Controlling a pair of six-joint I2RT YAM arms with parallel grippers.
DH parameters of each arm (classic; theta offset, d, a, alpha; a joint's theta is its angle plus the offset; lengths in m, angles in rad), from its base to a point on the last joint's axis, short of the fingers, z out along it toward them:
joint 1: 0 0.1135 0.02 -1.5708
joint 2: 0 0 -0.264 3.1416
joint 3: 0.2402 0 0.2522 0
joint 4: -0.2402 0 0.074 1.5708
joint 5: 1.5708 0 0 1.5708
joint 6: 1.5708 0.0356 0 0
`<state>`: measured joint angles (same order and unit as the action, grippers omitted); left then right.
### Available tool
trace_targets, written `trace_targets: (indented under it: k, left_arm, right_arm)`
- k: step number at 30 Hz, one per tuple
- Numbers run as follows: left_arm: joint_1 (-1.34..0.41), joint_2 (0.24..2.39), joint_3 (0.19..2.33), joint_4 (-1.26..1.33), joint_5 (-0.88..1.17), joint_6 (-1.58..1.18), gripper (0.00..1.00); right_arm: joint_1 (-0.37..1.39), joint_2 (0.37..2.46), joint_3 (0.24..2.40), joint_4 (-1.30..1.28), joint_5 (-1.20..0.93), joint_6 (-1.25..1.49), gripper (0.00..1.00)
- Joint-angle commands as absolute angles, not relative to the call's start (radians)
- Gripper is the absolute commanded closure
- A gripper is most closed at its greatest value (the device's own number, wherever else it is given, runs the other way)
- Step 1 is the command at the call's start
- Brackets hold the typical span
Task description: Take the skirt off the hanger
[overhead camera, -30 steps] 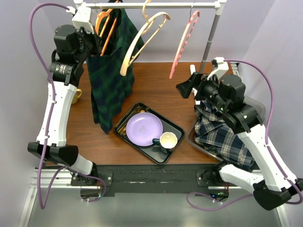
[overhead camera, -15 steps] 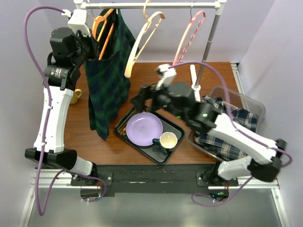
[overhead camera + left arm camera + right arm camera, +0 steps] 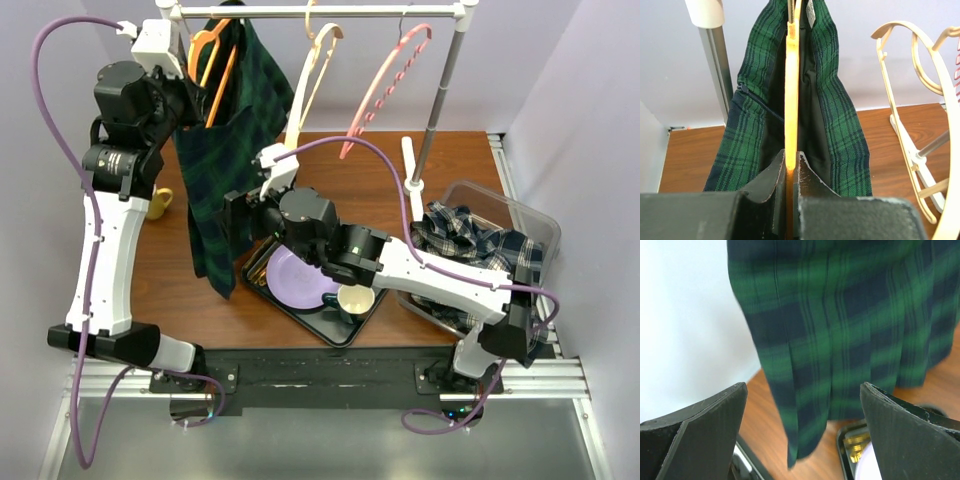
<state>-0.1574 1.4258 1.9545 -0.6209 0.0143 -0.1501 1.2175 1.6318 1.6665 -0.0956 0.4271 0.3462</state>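
**Right gripper (image 3: 802, 395) spread at the skirt, left gripper clamped on the hanger; removal not started**

Left gripper (image 3: 791, 167): jaws are closed on the orange hanger (image 3: 791, 95), which is pinched edge-on between the fingers. The skirt (image 3: 840, 115) is draped over the hanger just ahead of and above this gripper, one panel to each side.

Right gripper: jaws are fully apart and nothing is held. The skirt's lower part hangs just ahead, framed between the two fingers. Contact with the fabric cannot be confirmed.

Progress: only positioning is judged done. The hanger is on the rail (image 3: 320, 12). Fabric is yet to be gripped and pulled off.

Skirt: dark green and navy plaid, pleated, dark lining, and a zip is seen on the left panel. It hangs limp, so it is expected to slide and fold when pulled.
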Motion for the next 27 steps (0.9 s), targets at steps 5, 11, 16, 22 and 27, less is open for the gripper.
trace_targets:
  k: [5, 11, 16, 22, 27]
  left_arm:
    - [-0.156, 1.278, 1.970, -0.568, -0.035, -0.239, 1.00]
    - [-0.156, 1.217, 1.924, -0.603, -0.031, -0.276, 1.00]
    - [-0.156, 1.166, 1.878, -0.620, -0.029, -0.287, 1.00]
    - [-0.158, 1.195, 2.003, -0.736, -0.120, -0.222, 1.00]
    - [-0.156, 1.198, 2.114, -0.810, -0.123, -0.210, 1.00]
  right_arm:
    - [1.278, 1.776, 1.850, 0.075, 0.537, 0.207, 0.01]
    - [1.313, 1.920, 2.001, 0.086, 0.589, 0.192, 0.01]
    - [1.318, 1.999, 2.048, 0.093, 0.644, 0.166, 0.45]
    - [1.319, 1.936, 1.863, 0.198, 0.672, 0.115, 1.00]
    - [1.318, 1.895, 1.740, 0.274, 0.680, 0.043, 1.00]
